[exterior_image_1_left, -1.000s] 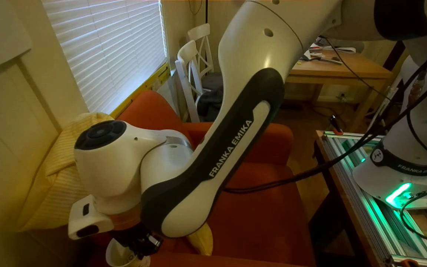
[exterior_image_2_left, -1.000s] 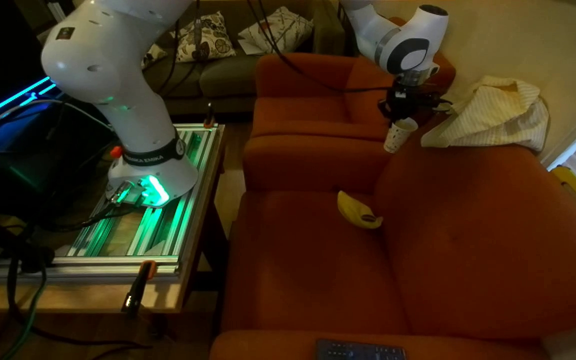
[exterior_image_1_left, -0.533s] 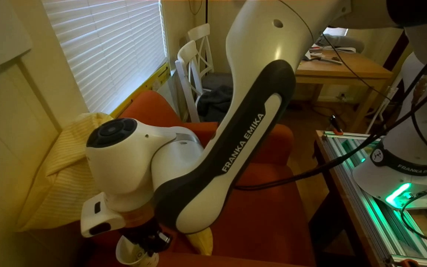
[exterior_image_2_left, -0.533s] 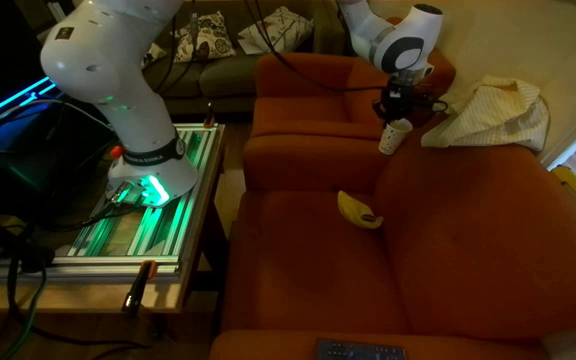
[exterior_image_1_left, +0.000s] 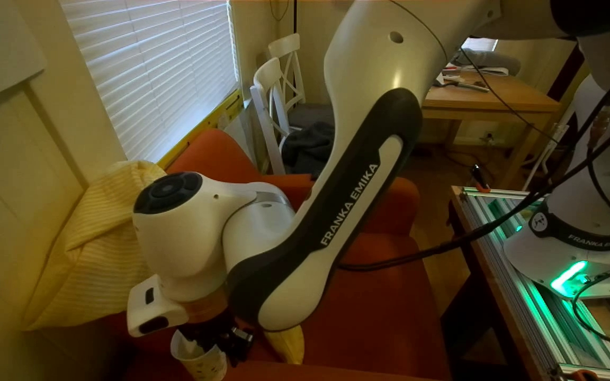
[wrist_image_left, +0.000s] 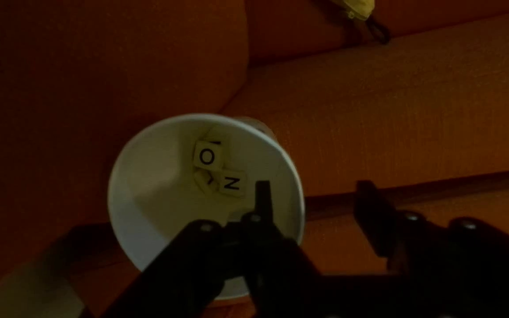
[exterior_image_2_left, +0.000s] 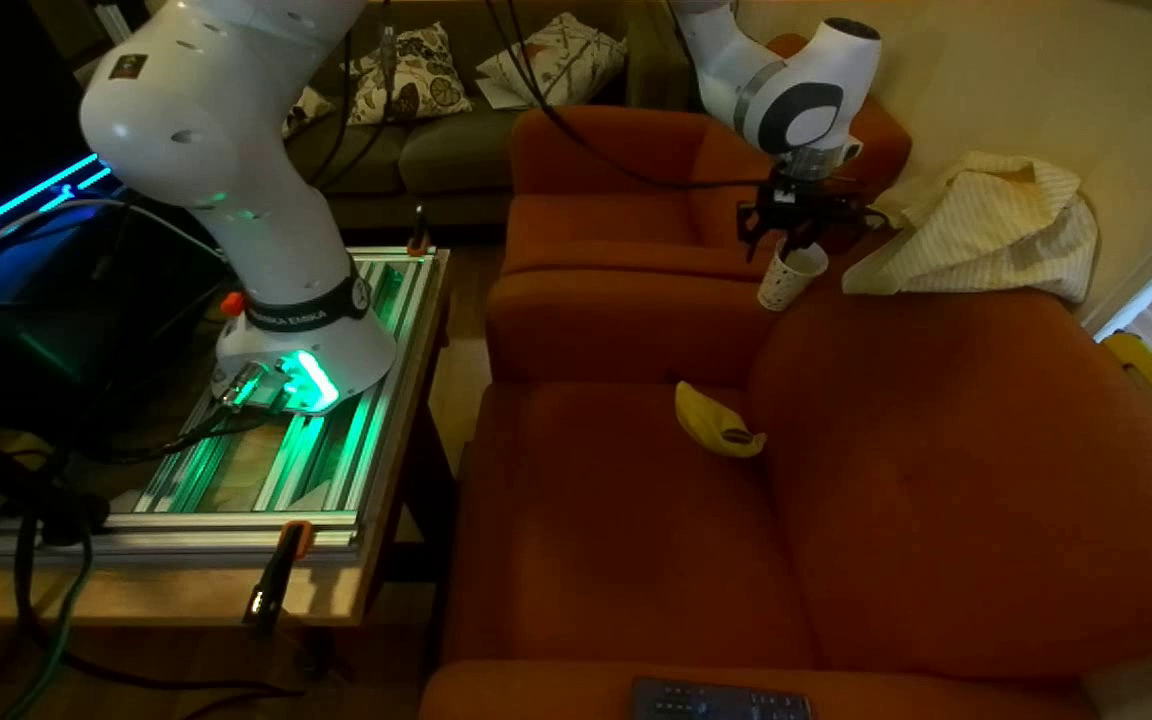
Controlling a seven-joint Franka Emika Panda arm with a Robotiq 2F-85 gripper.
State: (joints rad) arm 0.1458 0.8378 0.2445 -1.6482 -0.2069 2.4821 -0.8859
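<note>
- While the jaws are parted, the rim of a patterned paper cup (exterior_image_2_left: 787, 284) is straddled, one jaw inside and one outside; nothing is clenched.
- The cup is seen at one arm (exterior_image_2_left: 626, 325) of an orange-red sofa (exterior_image_2_left: 726, 530), near the backrest (exterior_image_2_left: 946, 450); whether its base is touching the fabric cannot be told.
- Letter tiles (wrist_image_left: 207, 156), an O and an N among them, are gathered inside it.
- On the seat (exterior_image_2_left: 606, 500) a yellow banana-shaped item (exterior_image_2_left: 712, 422) is laid; on the opposite arm (exterior_image_2_left: 536, 692) a remote control (exterior_image_2_left: 721, 702) is placed.
- Against the wall (exterior_image_2_left: 1016, 90) a pale striped cloth (exterior_image_2_left: 1006, 235) is heaped by the backrest.
- Beside the sofa, the robot's base (exterior_image_2_left: 301, 335) is mounted on a metal frame (exterior_image_2_left: 236, 522) on a wooden desk (exterior_image_2_left: 166, 595).
- Elsewhere, a gray-green couch (exterior_image_2_left: 466, 155) is topped with patterned cushions (exterior_image_2_left: 423, 80), and white chairs (exterior_image_1_left: 269, 79) are stood near lowered blinds (exterior_image_1_left: 170, 69).
</note>
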